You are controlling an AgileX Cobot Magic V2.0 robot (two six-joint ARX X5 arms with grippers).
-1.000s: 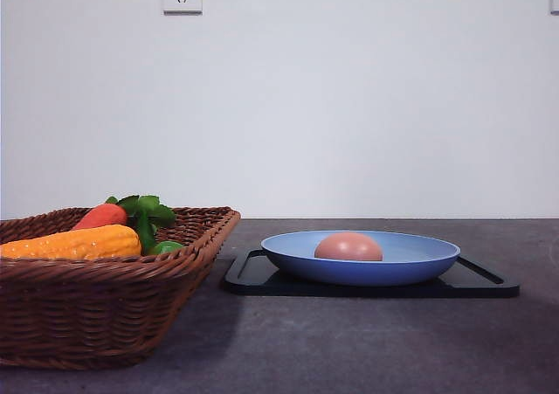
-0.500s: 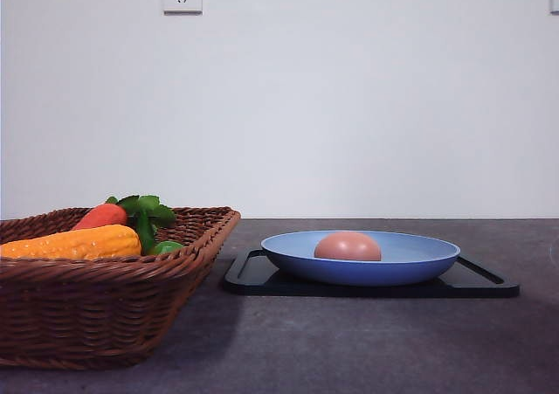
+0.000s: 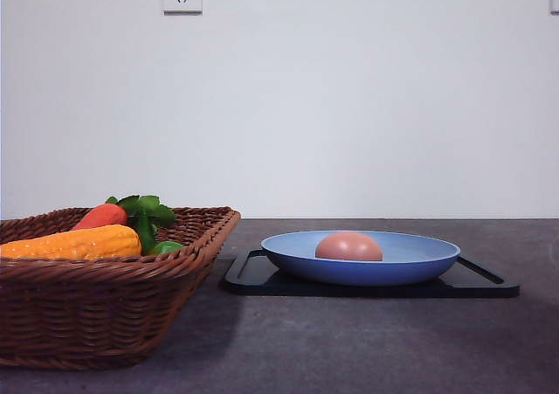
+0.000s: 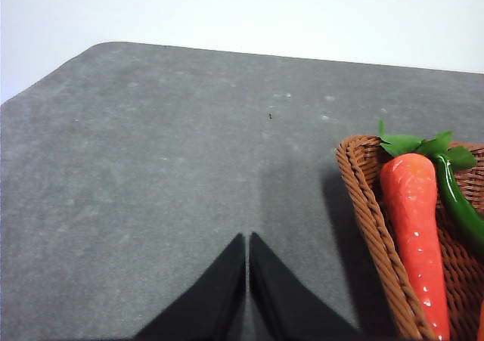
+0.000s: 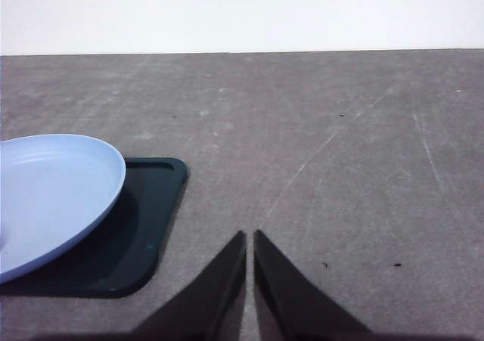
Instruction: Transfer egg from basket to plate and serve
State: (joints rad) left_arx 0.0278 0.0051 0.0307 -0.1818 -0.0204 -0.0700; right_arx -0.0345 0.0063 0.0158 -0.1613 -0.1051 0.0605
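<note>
The pinkish-brown egg [image 3: 348, 246] lies in the middle of the blue plate [image 3: 419, 263], which rests on a flat black tray [image 3: 253, 276]. The brown wicker basket [image 3: 96, 311] stands at the left and holds vegetables. My left gripper [image 4: 247, 239] is shut and empty over bare table, just off the basket's corner [image 4: 363, 197]. Shut with nothing in it, my right gripper [image 5: 249, 237] hovers over the table beside the tray corner [image 5: 144, 235] and the plate's rim [image 5: 91, 182].
In the basket lie a yellow corn cob [image 3: 74, 242], an orange-red carrot [image 3: 100, 215] with green leaves, and a small green vegetable [image 3: 166, 247]. The carrot [image 4: 412, 220] also shows by the left gripper. A white wall stands behind the dark grey table.
The egg has rocked very slightly in the plate. Nothing else has moved.
</note>
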